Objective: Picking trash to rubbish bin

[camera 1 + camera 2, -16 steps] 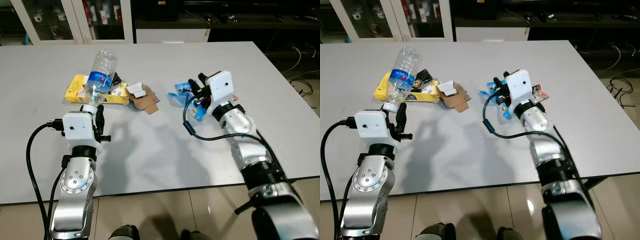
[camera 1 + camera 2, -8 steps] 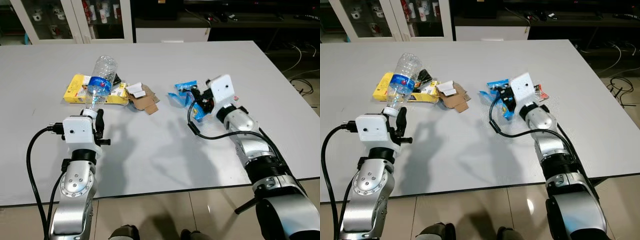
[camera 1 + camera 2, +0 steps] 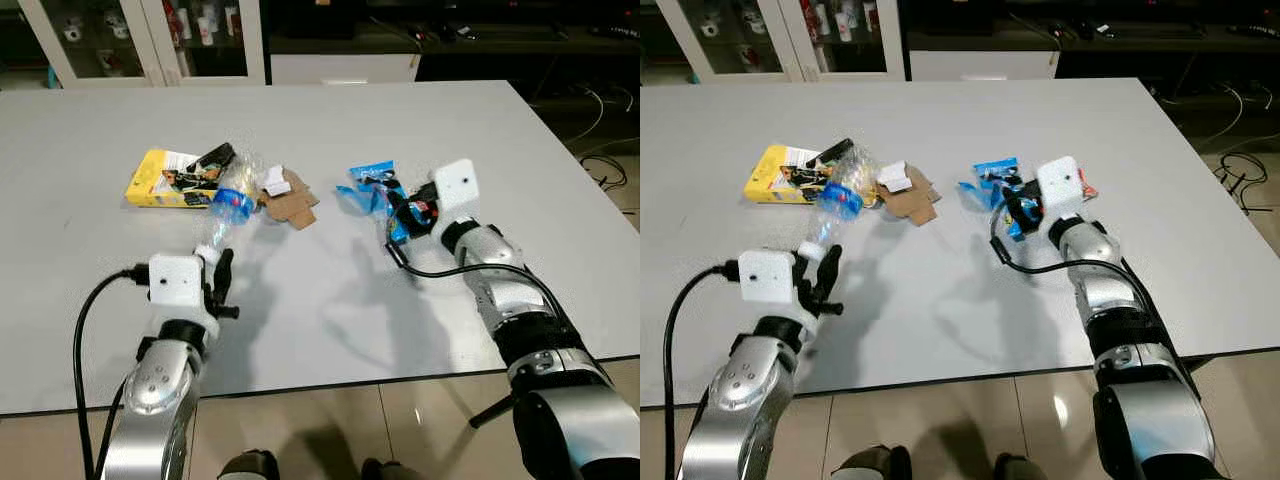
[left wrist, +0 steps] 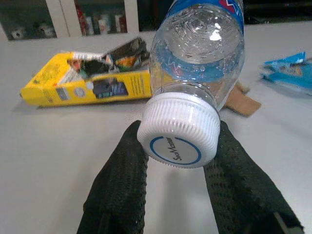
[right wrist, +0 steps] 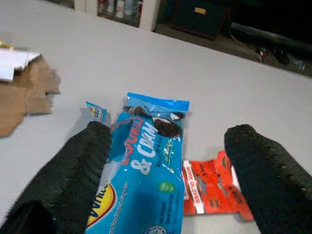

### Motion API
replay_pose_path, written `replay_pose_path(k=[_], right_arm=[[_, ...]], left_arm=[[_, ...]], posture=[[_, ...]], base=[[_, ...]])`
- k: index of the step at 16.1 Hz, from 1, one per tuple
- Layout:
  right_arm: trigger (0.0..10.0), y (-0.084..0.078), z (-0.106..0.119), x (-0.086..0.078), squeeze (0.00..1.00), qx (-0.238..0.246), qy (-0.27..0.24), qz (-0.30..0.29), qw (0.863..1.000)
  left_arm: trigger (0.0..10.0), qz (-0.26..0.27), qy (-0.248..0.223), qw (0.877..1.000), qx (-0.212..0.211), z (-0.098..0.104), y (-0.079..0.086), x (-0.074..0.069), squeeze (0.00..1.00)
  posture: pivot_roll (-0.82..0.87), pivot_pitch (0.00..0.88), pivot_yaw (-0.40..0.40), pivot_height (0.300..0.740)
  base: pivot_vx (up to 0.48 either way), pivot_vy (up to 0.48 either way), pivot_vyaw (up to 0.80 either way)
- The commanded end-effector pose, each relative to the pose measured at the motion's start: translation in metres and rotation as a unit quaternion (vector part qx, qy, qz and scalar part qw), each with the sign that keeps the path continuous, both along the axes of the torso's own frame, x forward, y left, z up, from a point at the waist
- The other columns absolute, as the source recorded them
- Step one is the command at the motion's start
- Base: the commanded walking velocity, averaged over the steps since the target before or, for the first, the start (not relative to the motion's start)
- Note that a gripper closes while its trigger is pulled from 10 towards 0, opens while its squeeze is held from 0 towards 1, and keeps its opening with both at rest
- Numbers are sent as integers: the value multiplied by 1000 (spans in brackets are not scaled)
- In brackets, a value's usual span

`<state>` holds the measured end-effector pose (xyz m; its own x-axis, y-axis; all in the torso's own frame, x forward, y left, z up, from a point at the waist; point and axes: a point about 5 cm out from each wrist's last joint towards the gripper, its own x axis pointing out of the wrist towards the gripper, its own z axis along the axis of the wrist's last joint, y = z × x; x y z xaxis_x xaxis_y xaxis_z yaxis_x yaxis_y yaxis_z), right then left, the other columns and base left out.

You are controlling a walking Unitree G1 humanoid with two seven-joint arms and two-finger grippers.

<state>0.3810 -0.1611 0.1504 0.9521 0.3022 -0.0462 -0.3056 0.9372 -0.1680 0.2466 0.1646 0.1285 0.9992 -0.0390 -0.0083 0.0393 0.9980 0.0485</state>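
On the near left of the white table (image 3: 330, 130), in the left eye view, a clear plastic bottle (image 3: 225, 212) is held by the left gripper (image 3: 214, 275) at its capped end, tilted away toward the yellow carton (image 3: 170, 180). Beside the carton lie a torn piece of brown cardboard (image 3: 292, 205) and a scrap of white paper (image 3: 275, 181). To the right, the right gripper (image 3: 405, 212) is placed at a blue snack wrapper (image 3: 372, 186).

The right eye view gives the same layout; a small red wrapper (image 3: 1087, 190) is seen just right of the right wrist.

From the left wrist view, the two black mesh-textured fingers (image 4: 122, 185) are clamped on the ribbed white cap (image 4: 178, 139) — the bottle is thin, crinkled and transparent, with a blue label.

From the right wrist view, the fingers (image 5: 73, 170) are spread wide, with the glossy blue wrapper and the flat red one lying between them; nothing is gripped yet.

The picking step is judged to be in hand: one item is secured, a second is only being approached. No bin is seen, so the next move calls for the fingers to be closed on the thin, slippery film — and then both pieces must be carried to a bin.
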Motion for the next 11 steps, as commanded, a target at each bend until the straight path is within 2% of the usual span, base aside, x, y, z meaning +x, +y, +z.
replay_pose_path(k=[1, 3, 6, 8, 9, 10, 11], right_arm=[[10000, -3, 5, 3, 1000, 27, -3, -10, 1000], [10000, -6, 7, 3, 1000, 20, -8, -20, 1000], [10000, -5, 0, 2, 1000, 47, 16, -24, 998], [10000, -5, -9, 0, 1000, 29, 40, -28, 998], [10000, -5, -13, 0, 659, 28, 50, -30, 998], [10000, -6, -14, 0, 0, 33, 57, -32, 997], [10000, -6, -16, 0, 0, 34, 61, -34, 997]], left_arm=[[10000, -11, 0, 1000, 0, 3, -2, -3, 0], [10000, -14, 4, 1000, 0, 3, -3, -4, 0], [10000, -14, -1, 1000, 0, 7, -1, -7, 0], [10000, -18, 16, 1000, 4, 3, -1, -8, 0], [10000, -21, 20, 1000, 7, 3, -1, -10, 0], [10000, -18, 25, 999, 7, 1, 0, -12, 0], [10000, -17, 29, 999, 7, 0, 0, -13, 0]], posture=[[37, 135, 18, 740], [39, 139, 19, 740], [38, 151, 23, 740], [42, 156, 25, 740], [49, 160, 29, 740], [49, 160, 29, 740], [49, 160, 29, 740]], base=[[0, 0, 0], [0, 0, 0], [0, 0, 0], [0, 0, 0], [0, 0, 0], [0, 0, 0], [0, 0, 0]])
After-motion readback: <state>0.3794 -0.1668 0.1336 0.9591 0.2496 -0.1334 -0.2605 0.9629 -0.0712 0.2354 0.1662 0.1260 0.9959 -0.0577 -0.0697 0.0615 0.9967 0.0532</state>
